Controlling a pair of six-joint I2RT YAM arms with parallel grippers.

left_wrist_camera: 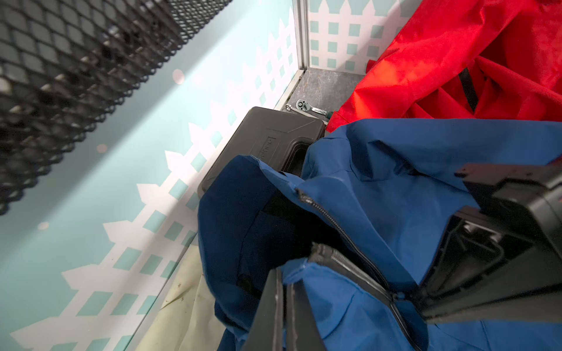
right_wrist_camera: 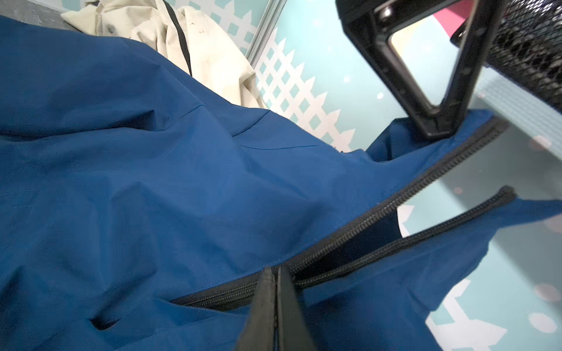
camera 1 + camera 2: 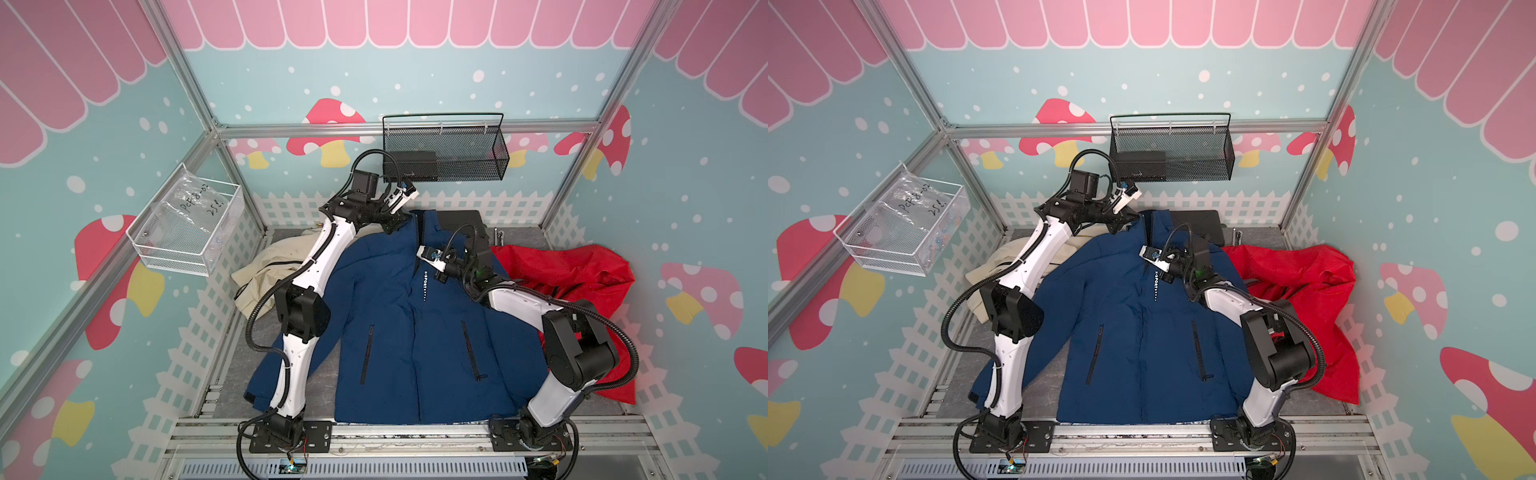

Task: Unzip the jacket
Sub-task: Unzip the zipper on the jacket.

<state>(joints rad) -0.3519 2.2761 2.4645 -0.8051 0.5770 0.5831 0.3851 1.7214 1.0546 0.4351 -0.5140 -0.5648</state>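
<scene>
A navy blue jacket [image 3: 395, 332] [image 3: 1121, 332] lies front-up on the grey table, its collar toward the back wall. My left gripper [image 3: 392, 226] [image 3: 1121, 224] [image 1: 282, 273] is shut on the collar edge beside the top of the zipper, holding it lifted. My right gripper [image 3: 422, 264] [image 3: 1148, 264] [image 2: 275, 270] is shut at the zipper slider on the upper chest, and the fingers hide the pull. Above that point the two rows of black zipper teeth [image 2: 395, 225] stand parted up to the collar. Below it the zipper is closed.
A beige garment [image 3: 270, 270] lies left of the jacket and a red one [image 3: 582, 282] to its right. Behind the collar sit a black case [image 3: 461, 220] and a ratchet [image 3: 498, 237]. A black mesh basket [image 3: 444, 149] hangs on the back wall, a white wire basket [image 3: 187, 232] on the left.
</scene>
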